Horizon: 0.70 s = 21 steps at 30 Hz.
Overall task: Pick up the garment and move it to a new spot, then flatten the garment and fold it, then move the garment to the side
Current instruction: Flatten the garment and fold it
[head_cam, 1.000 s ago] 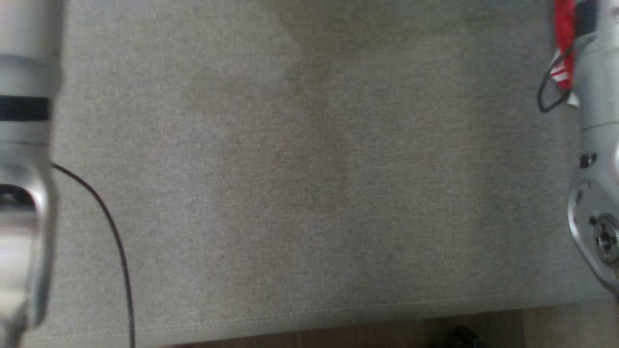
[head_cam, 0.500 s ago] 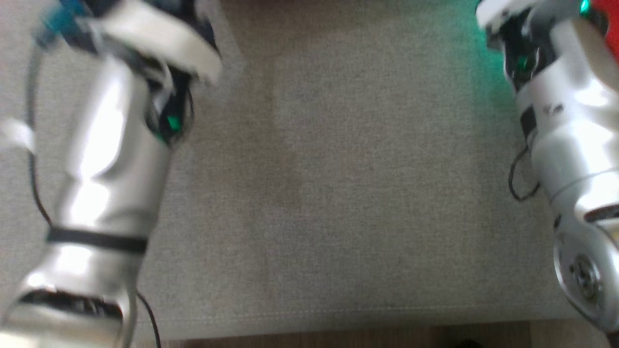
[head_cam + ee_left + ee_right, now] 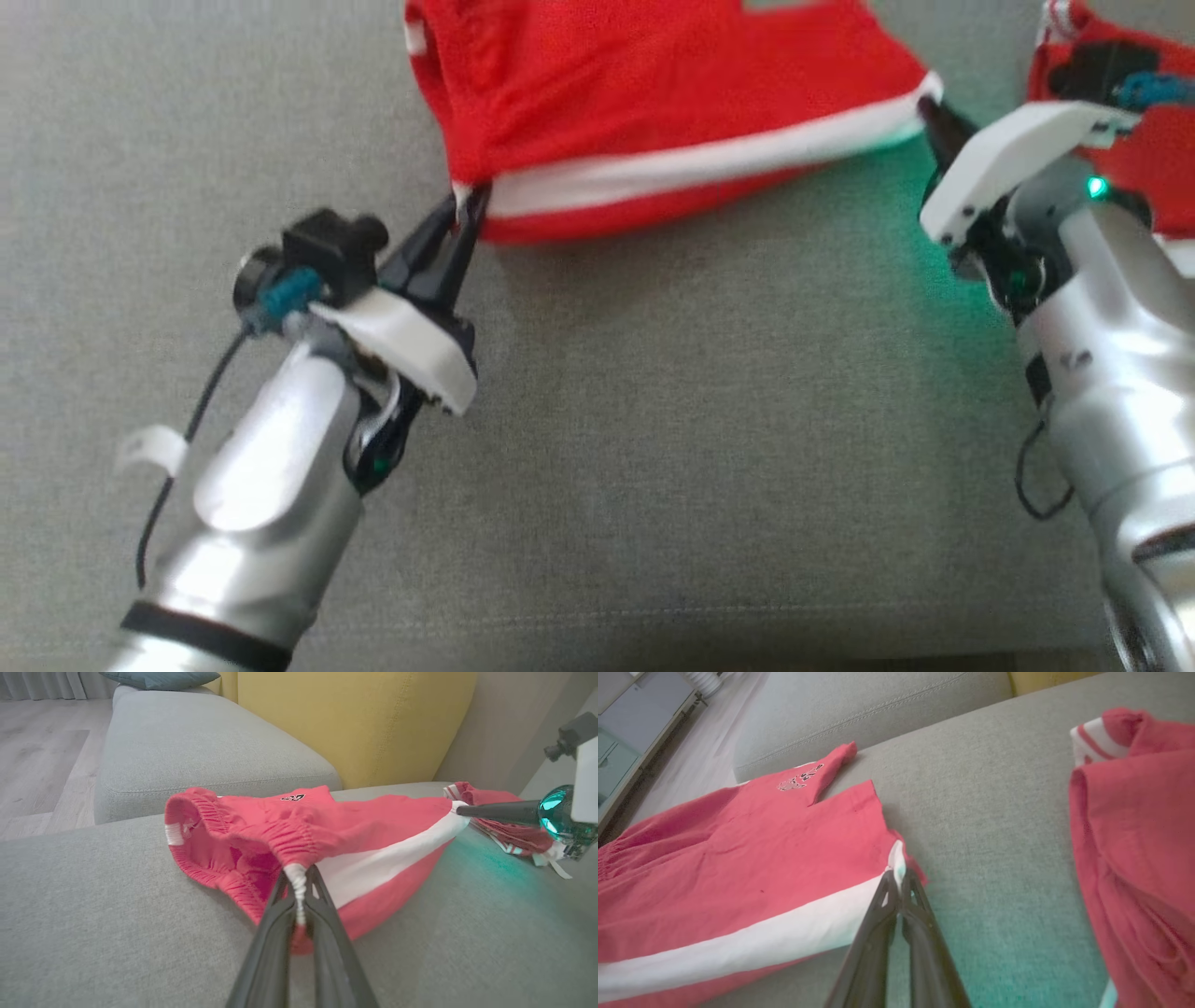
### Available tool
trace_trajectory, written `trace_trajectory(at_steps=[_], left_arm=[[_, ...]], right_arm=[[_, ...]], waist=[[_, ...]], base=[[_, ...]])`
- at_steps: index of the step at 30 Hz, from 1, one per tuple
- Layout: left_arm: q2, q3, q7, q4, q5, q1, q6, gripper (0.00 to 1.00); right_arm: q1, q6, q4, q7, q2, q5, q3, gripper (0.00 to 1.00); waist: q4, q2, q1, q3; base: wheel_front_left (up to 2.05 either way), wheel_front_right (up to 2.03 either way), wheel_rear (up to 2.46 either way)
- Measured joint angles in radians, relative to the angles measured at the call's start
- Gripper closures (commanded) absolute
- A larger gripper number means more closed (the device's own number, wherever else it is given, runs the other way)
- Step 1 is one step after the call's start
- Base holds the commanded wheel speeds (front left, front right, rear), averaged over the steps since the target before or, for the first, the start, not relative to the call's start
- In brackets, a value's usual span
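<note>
The garment [image 3: 653, 93], a pair of red shorts in thin, smooth cloth, is spread on the far part of the grey, coarsely woven sofa seat [image 3: 653, 420]. Its long axis is laid from the robot's left to its right. The gathered, ruffled elastic waistband [image 3: 224, 812] is turned to the left and gapes open. The straight-cut leg hem is turned to the right. A broad white stripe [image 3: 691, 163] is carried along the near side from end to end.

The left gripper [image 3: 464, 203] is closed tight on the waistband where the stripe ends. The right gripper [image 3: 927, 105] is pinched on the hem corner at the stripe's other end. A second red piece [image 3: 1134, 140] with white trim lies folded just beyond the right gripper. A smooth yellow back cushion [image 3: 355, 723] is seen behind the seat.
</note>
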State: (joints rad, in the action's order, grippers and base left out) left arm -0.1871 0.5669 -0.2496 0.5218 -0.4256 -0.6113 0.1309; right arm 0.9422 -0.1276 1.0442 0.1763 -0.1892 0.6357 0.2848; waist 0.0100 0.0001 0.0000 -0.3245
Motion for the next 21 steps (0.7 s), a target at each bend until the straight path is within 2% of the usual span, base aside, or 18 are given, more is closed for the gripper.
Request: trace_trajectory(at_steps=[11, 21], left_arm=[[-0.029, 0.066, 0.0, -0.051, 0.019, 0.208, 0.0, 1.0], [-0.045, 0.101, 0.0, -0.162, 0.009, 0.428, 0.0, 1.0]], right_arm=[[-0.228, 0.0, -0.173, 0.133, -0.088, 0.108, 0.124, 1.0], [-0.465, 0.0, -0.361, 0.275, -0.197, 0.193, 0.13, 1.0]], waist=[[-0.017, 0.0, 0.0, 0.138], [-0.037, 0.0, -0.0001, 0.284]], base=[[0.0, 0.0, 0.0], [0.0, 0.0, 0.0]])
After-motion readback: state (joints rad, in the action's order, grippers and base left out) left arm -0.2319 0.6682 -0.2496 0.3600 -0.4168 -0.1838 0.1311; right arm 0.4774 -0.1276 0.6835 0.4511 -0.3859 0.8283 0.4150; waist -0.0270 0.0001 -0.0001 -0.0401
